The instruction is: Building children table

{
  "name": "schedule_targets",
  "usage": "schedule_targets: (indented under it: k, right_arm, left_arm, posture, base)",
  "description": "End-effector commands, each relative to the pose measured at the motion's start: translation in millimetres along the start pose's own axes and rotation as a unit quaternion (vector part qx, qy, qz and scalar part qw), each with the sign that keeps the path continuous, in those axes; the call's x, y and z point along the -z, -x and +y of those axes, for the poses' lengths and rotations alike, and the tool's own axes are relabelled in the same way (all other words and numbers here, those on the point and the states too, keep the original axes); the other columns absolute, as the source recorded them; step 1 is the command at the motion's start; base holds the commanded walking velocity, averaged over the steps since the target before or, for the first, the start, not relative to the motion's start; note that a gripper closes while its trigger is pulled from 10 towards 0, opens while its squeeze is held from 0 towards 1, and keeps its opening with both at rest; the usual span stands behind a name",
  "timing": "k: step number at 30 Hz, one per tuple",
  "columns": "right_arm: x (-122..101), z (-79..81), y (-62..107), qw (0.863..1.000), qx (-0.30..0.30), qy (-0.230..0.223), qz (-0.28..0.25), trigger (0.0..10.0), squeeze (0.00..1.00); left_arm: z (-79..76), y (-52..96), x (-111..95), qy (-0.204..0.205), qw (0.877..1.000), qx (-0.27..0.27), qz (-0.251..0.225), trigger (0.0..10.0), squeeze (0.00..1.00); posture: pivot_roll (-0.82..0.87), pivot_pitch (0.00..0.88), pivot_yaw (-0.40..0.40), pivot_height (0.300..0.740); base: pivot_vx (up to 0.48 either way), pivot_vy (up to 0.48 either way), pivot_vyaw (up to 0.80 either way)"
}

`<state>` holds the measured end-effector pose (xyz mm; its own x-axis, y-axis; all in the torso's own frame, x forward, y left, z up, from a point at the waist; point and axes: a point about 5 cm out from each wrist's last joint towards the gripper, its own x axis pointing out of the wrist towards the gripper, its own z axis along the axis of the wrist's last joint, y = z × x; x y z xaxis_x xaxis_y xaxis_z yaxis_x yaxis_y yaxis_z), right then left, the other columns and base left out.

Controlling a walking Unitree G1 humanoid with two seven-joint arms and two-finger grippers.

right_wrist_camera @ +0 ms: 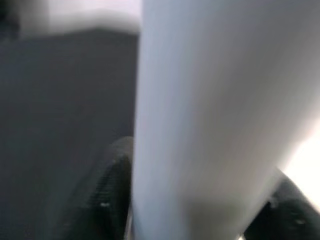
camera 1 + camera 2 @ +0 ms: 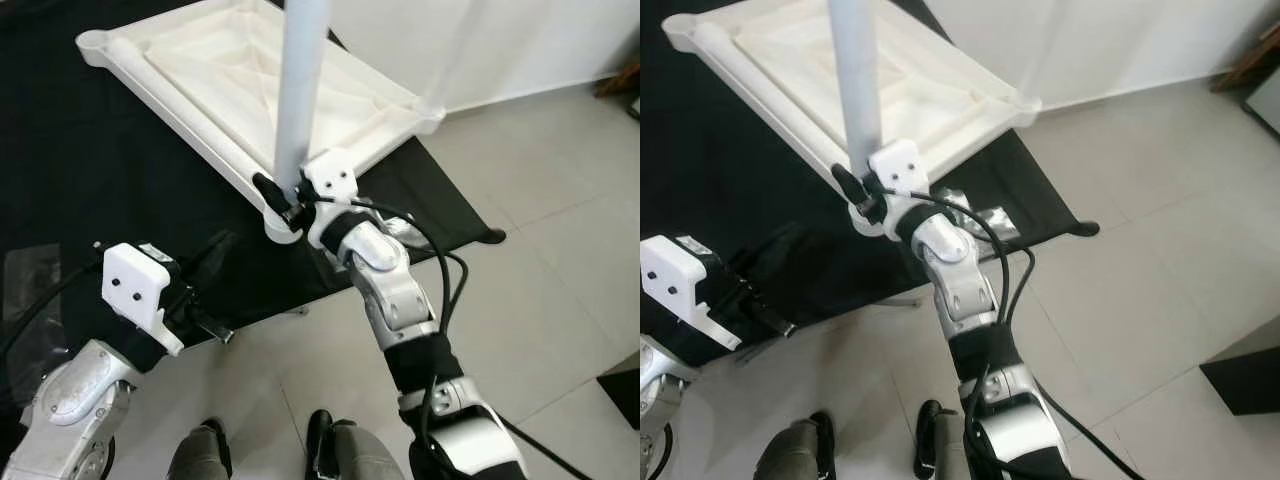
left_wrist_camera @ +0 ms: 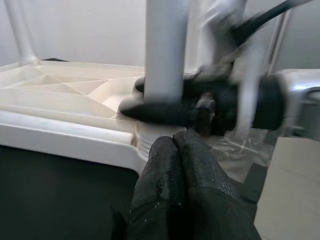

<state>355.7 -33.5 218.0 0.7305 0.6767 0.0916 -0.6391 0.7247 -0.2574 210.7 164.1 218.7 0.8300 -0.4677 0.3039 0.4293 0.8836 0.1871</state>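
The white tabletop [image 2: 250, 75] lies upside down on a black sheet [image 2: 80, 180] spread over a table above the pale tiled floor [image 2: 560, 250], its ribbed underside facing up. At its nearest corner a white table leg [image 2: 300, 90] stands upright in the corner socket [image 2: 280, 228], rising out of the top of both eye views.

The right claw [image 2: 285, 198] is clamped around this leg just above the socket, one black finger on each side of the tube. The right wrist view gives the close look that the eye views cannot — the pale tube fills the space between the two dark fingers [image 1: 107, 200], touching both, though the picture is blurred.

The left claw [image 3: 187, 200] hangs nearer the robot, over the near edge of the black sheet, apart from the tabletop. The eye views show its white wrist block [image 2: 135, 285] but not the fingertips clearly; the left wrist view shows them pressed together with nothing between them, pointing toward the leg and the right claw gripping it. That same view also shows a second leg [image 3: 20, 30] standing at a far corner of the tabletop.

A crumpled clear plastic wrapper [image 2: 985, 215] lies on the sheet just beside the right arm. A person's feet [image 2: 320, 440] stand on the tiles — near the sheet's edge.
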Motion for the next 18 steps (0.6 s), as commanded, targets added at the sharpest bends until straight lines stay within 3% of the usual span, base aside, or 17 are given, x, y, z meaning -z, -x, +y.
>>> schedule_targets:
  k: [1,5,6,7,8,9,11,13,14,17,18]
  right_arm:
    - [17.5,-0.1,3.6,0.999,-0.008,-0.01,0.045,10.0,1.0]
    - [-0.1,-12.3,-0.6,0.998,-0.067,-0.001,0.016,10.0,1.0]
    - [-10.8,-15.6,-0.6,0.992,-0.124,0.0,-0.009,10.0,0.21]
    - [-19.8,-20.1,0.2,0.983,-0.179,0.011,-0.024,10.0,0.0]
    - [-19.8,-20.1,0.2,0.983,-0.179,0.011,-0.024,10.0,0.0]
    - [-23.1,-24.8,0.8,0.974,-0.224,0.039,-0.017,10.0,0.0]
    - [-23.1,-24.8,0.8,0.974,-0.224,0.039,-0.017,10.0,0.0]
    - [-23.9,-31.0,1.1,0.96,-0.271,0.078,0.007,10.0,0.0]
    - [-23.9,-31.0,1.1,0.96,-0.271,0.078,0.007,10.0,0.0]
    - [-34.1,-34.7,2.3,0.928,-0.366,0.072,0.015,10.0,0.0]
    - [-34.1,-34.7,2.3,0.928,-0.366,0.072,0.015,10.0,0.0]
  left_arm:
    - [-0.7,2.2,6.0,0.006,1.0,0.006,0.018,10.0,0.0]
    - [-2.7,2.7,6.1,0.009,1.0,0.016,0.024,10.0,0.0]
    - [-4.1,3.9,6.8,0.01,0.999,0.023,0.03,10.0,0.0]
    - [-5.1,5.1,7.2,0.011,0.999,0.03,0.035,10.0,0.0]
    - [-5.1,5.1,7.2,0.011,0.999,0.03,0.035,10.0,0.0]
    - [-5.6,6.0,7.1,0.012,0.999,0.035,0.038,10.0,0.0]
    - [-5.6,6.0,7.1,0.012,0.999,0.035,0.038,10.0,0.0]
    - [-5.5,7.0,6.4,0.011,0.998,0.039,0.04,10.0,0.0]
    - [-5.5,7.0,6.4,0.011,0.998,0.039,0.04,10.0,0.0]
    - [-5.5,9.9,5.0,0.01,0.998,0.045,0.045,10.0,0.0]
    - [-5.5,9.9,5.0,0.01,0.998,0.045,0.045,10.0,0.0]
  posture:
    - [0.12,0.269,-0.145,0.74]
    - [0.13,0.274,-0.145,0.74]
    - [0.14,0.275,-0.142,0.74]
    - [0.14,0.277,-0.143,0.74]
    - [0.14,0.277,-0.143,0.74]
    - [0.15,0.278,-0.146,0.74]
    - [0.15,0.278,-0.146,0.74]
    - [0.16,0.28,-0.148,0.74]
    - [0.16,0.28,-0.148,0.74]
    - [0.17,0.291,-0.145,0.74]
    - [0.17,0.291,-0.145,0.74]
  base:
    - [0.0,0.0,0.0]
    - [0.0,0.0,0.0]
    - [0.0,0.0,0.0]
    - [0.0,0.0,0.0]
    - [0.0,0.0,0.0]
    - [0.0,0.0,0.0]
    - [0.0,0.0,0.0]
    - [0.0,0.0,0.0]
    - [0.0,0.0,0.0]
    - [0.0,0.0,0.0]
    - [0.0,0.0,0.0]
